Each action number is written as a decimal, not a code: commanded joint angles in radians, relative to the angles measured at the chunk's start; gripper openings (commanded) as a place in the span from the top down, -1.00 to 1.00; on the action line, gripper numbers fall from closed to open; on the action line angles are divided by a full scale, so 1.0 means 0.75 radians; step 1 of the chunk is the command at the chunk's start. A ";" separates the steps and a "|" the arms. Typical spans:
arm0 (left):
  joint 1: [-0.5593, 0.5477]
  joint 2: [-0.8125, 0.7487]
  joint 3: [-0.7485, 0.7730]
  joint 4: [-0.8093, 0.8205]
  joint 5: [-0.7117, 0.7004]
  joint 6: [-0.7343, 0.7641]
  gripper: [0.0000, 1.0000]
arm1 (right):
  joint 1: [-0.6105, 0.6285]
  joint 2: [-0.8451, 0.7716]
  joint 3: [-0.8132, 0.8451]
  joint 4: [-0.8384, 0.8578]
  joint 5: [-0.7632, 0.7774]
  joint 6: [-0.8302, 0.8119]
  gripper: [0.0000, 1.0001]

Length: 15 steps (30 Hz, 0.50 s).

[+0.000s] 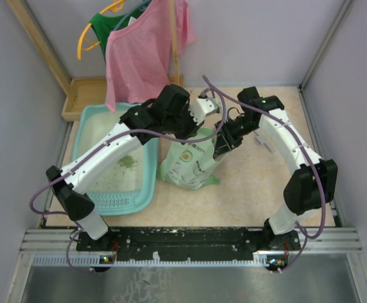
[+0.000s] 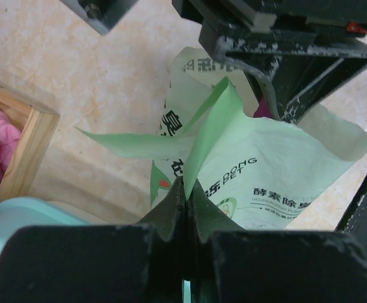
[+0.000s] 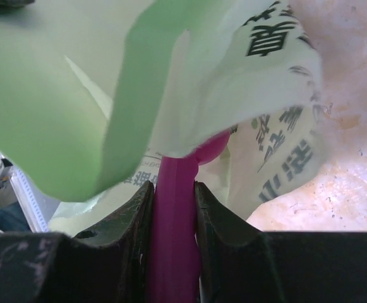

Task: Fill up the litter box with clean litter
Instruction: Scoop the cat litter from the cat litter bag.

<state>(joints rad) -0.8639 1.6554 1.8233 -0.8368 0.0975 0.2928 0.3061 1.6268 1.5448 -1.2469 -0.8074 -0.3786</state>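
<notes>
Left gripper (image 2: 186, 189) is pinching the bag's (image 2: 265, 170) top flap, jaws pressed together. Right gripper (image 3: 174, 189) is clamping the magenta scoop handle (image 3: 174, 246), the scoop head hiding under the bag mouth. Litter box (image 1: 150, 180) is sitting just left of the bag, with a thin patch of clean litter (image 1: 127, 162) lying inside. Wooden tray (image 1: 82, 95) is crowding the far-left corner. Table (image 1: 259, 183) is stretching right of the bag to the wall.

Beige table (image 1: 252, 183) with litter box (image 1: 150, 173), bag (image 1: 192, 165), wooden tray (image 1: 82, 95).
</notes>
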 commanded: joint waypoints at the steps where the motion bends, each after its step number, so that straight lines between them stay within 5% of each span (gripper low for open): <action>1: -0.022 0.036 0.230 0.469 0.022 0.031 1.00 | 0.071 -0.048 -0.094 -0.071 0.072 0.133 1.00; 15: -0.038 0.242 0.671 0.492 0.031 0.041 1.00 | -0.062 -0.015 -0.243 0.177 -0.005 0.278 1.00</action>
<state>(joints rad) -0.8677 1.8946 2.1338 -0.8593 0.0708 0.3305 0.2596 1.5734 1.4044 -1.1709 -0.7471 -0.2188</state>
